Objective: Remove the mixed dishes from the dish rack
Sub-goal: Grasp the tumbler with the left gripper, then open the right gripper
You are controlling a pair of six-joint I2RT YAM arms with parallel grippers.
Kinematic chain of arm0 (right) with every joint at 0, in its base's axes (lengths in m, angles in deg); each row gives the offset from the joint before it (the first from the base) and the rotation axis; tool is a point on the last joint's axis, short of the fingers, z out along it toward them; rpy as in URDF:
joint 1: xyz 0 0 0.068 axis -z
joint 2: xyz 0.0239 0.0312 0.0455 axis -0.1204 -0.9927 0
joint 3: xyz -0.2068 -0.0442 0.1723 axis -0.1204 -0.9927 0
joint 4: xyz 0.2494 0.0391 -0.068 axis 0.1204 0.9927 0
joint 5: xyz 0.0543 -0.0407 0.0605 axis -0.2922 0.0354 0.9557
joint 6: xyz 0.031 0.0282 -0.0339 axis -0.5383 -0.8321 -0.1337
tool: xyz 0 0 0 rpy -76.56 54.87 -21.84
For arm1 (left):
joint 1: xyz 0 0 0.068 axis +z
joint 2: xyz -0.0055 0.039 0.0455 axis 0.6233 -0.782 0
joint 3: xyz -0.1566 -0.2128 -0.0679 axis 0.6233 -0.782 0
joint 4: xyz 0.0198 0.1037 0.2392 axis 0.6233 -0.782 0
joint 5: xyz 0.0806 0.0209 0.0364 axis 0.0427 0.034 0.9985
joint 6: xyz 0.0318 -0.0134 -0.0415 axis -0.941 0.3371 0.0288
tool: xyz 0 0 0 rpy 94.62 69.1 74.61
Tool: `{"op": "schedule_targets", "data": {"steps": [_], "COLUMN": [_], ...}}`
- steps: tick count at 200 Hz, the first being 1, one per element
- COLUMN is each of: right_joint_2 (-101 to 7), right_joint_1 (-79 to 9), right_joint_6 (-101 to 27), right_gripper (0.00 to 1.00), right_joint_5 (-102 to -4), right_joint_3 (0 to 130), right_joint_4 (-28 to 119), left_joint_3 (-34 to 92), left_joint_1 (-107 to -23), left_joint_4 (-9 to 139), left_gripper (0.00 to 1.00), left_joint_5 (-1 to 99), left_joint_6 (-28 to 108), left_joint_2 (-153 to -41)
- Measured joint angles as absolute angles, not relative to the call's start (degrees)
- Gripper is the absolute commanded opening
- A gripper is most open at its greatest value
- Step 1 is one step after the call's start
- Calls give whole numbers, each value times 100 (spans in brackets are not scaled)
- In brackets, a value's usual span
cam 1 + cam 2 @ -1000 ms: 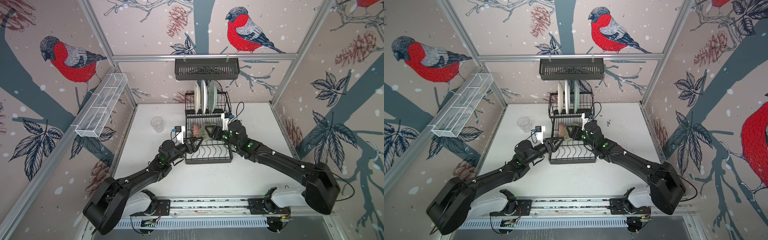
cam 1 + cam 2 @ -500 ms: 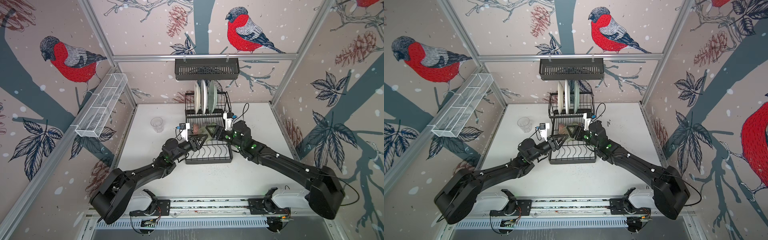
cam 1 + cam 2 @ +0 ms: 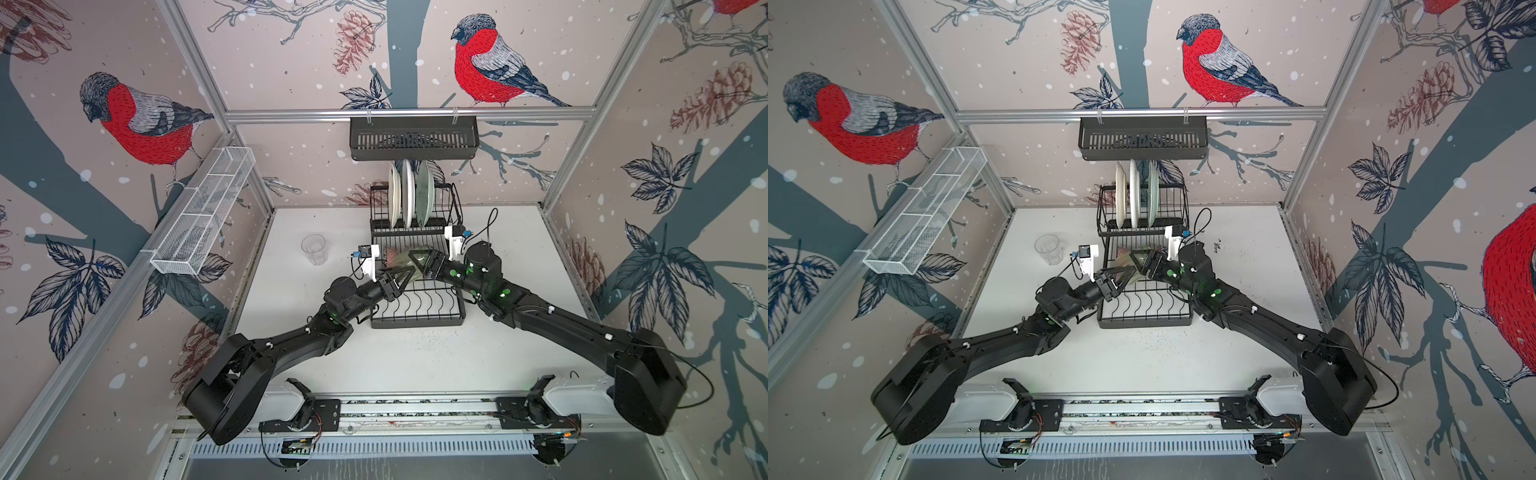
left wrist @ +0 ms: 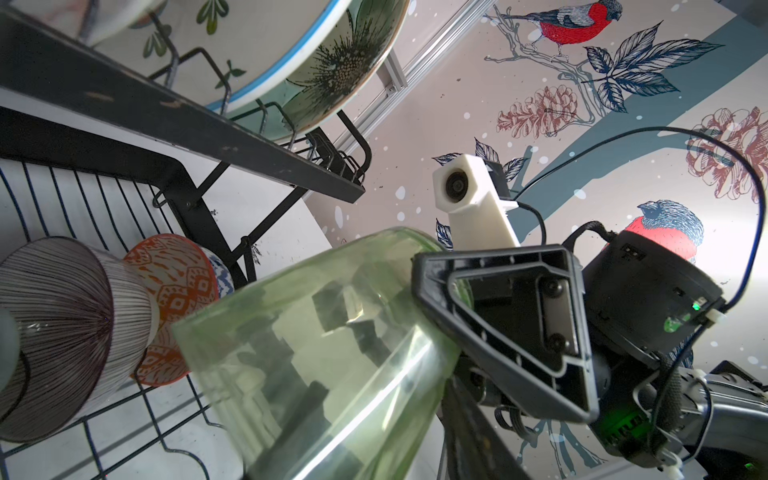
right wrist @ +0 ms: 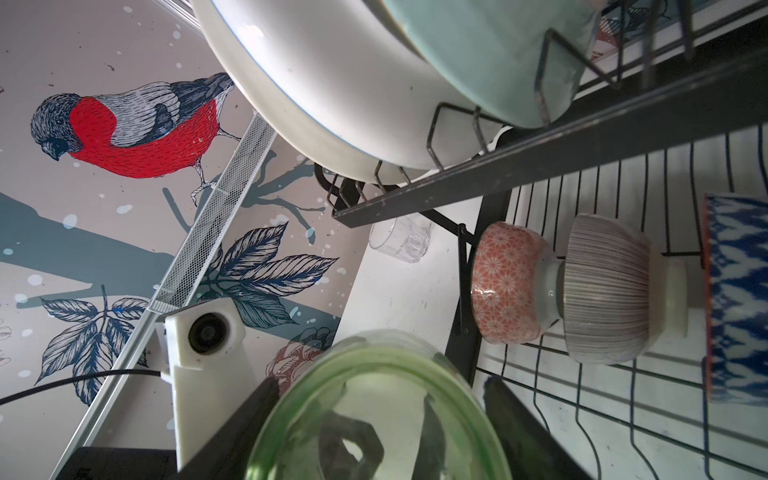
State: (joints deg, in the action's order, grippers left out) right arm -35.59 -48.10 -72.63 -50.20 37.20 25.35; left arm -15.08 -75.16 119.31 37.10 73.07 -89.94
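Note:
The black dish rack (image 3: 415, 321) stands mid-table with three plates (image 3: 408, 199) upright on its upper level. On the lower level three small patterned bowls lie side by side: orange (image 5: 507, 282), striped (image 5: 606, 291) and blue (image 5: 735, 299). My right gripper (image 3: 412, 258) is shut on the rim end of the green ribbed glass (image 5: 374, 415), held above the lower wires. My left gripper (image 3: 400, 277) has come to the glass's other end (image 4: 332, 353), with its jaws on either side. Whether they press on it stays hidden. The clear glass (image 3: 313, 249) stands on the table left of the rack.
A slotted black shelf basket (image 3: 413, 139) hangs on the back rail above the plates. A long white mesh basket (image 3: 203, 212) is fixed to the left wall. The rack's upper-level bar (image 4: 187, 124) runs just above both grippers.
My left gripper has moved forward and right to the green glass, and its jaws have narrowed around it. My right gripper has kept holding the glass almost still.

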Motion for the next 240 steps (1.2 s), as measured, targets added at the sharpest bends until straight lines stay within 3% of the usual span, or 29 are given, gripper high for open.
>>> {"op": "schedule_targets", "data": {"steps": [64,96,155,240], "right_joint_2": [-3660,-3671,-3518,-3332], "right_joint_1": [-4784,-4782,-4732,-4657], "right_joint_6": [-7735,-7814,-7337,-7088], "right_gripper": [63,78,95,100], "right_joint_5": [-5106,-5149,-5003,-5151], "right_joint_3": [3735,3728,3645,3525], "right_joint_4": [2120,2127,2463,2719], "left_joint_3": [-1508,-1499,-1484,-1481], "left_joint_1": [-7551,-7546,-7535,-7535], "left_joint_4": [12394,12447,11859,11365], "left_gripper": [0,0,0,0], "left_joint_5": [3321,3304,3645,3896], "left_joint_6": [7398,7357,7210,6963], "left_joint_2": [-9051,-9108,-8940,-8760]}}
